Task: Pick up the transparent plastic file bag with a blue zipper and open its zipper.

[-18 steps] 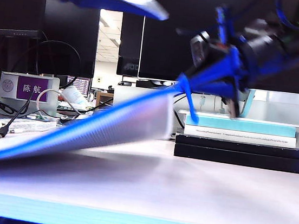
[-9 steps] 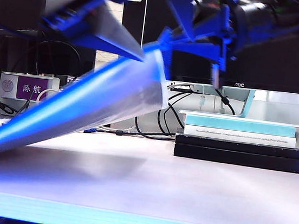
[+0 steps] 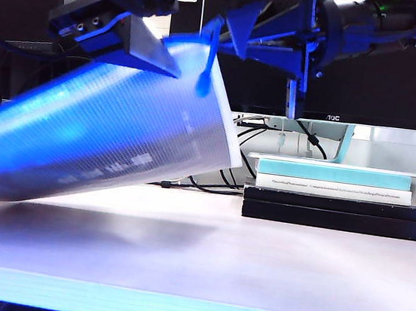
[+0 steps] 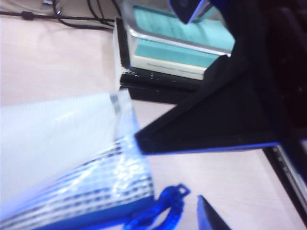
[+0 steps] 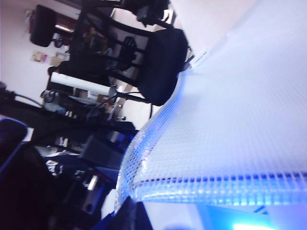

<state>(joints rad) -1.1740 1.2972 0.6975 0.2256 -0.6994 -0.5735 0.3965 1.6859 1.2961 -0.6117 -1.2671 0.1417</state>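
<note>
Since one second ago: file bag [image 3: 111, 143] raised somewhat higher from an already lifted slant; left end effector [image 3: 156, 54] now down at its top corner.

Exterior view: right end effector [image 3: 227, 29], closed on the bag's raised upper edge, sits at 1 o'clock from the bag's middle; the bag's long axis falls from there toward 8 o'clock, low end off frame. Left end effector stands open just beside that corner. Left wrist view: the blue pull loop [image 4: 160, 208] of the zipper [image 4: 86, 223] lies between the open fingers [image 4: 206, 218], touching neither. Judgement: left arm is nearer the pull; next move hinges on closing on that loop. Books [image 3: 339, 198] sit well apart at 3 o'clock.
</note>
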